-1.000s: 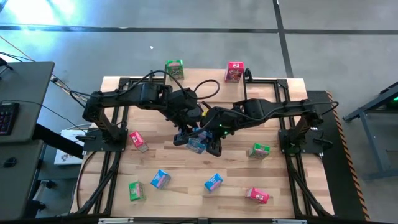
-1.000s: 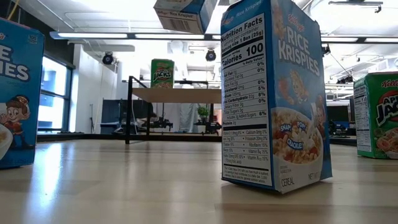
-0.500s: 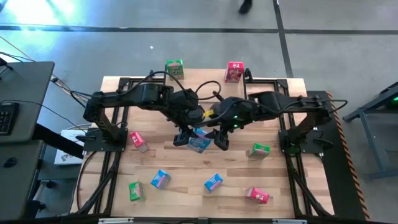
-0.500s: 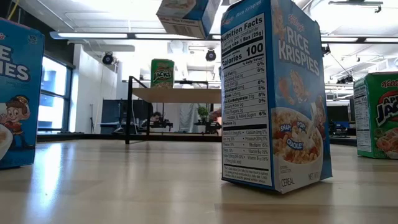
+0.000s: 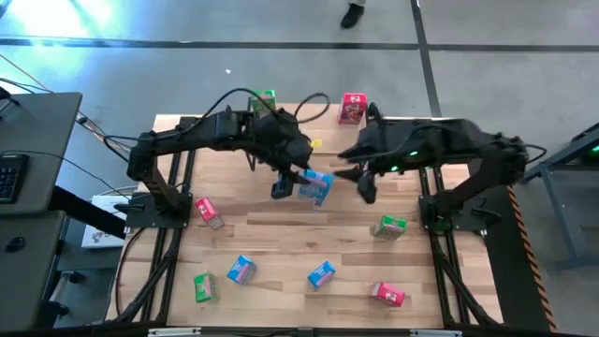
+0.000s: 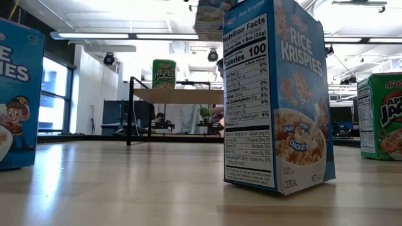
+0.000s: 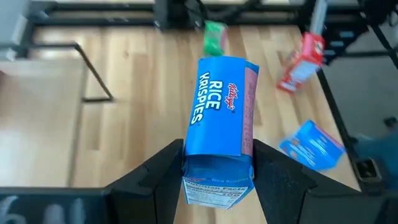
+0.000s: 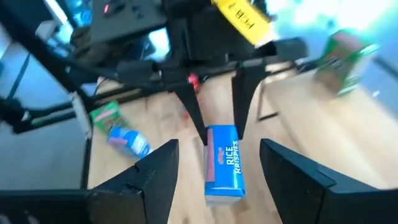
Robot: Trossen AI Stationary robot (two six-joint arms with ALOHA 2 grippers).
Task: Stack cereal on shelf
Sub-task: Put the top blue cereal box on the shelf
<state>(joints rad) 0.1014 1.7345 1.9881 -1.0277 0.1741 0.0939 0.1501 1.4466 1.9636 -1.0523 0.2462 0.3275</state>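
Observation:
My left gripper (image 5: 296,183) is above the table's middle, shut on a blue Rice Krispies box (image 5: 315,186), which also shows in the left wrist view (image 7: 219,106). My right gripper (image 5: 365,183) hangs open just right of that box, apart from it, and faces it in its wrist view (image 8: 222,163). The shelf (image 6: 182,95) stands at the far edge on thin black legs. A green box (image 6: 164,73) and a red-pink box (image 5: 352,108) stand on it. My left gripper pinches the blue box between its two fingers (image 7: 163,171), one on each long side, near the box's nutrition-label end (image 7: 217,186). The fingers come from the table's left, along the box's length. The box is lifted clear and points away from the gripper toward the right arm.
Loose boxes lie on the near half of the table: red-pink (image 5: 208,212), blue (image 5: 241,270), green (image 5: 205,286), blue (image 5: 321,274), red-pink (image 5: 387,294), green (image 5: 390,226). A blue box (image 6: 276,94) stands close before the low camera. A person's foot (image 5: 353,13) shows beyond the table.
The right gripper has drawn back from the blue box toward the table's right and far side, and stands clear of it now. The left gripper has carried the box up and toward the far edge, lifted clear throughout.

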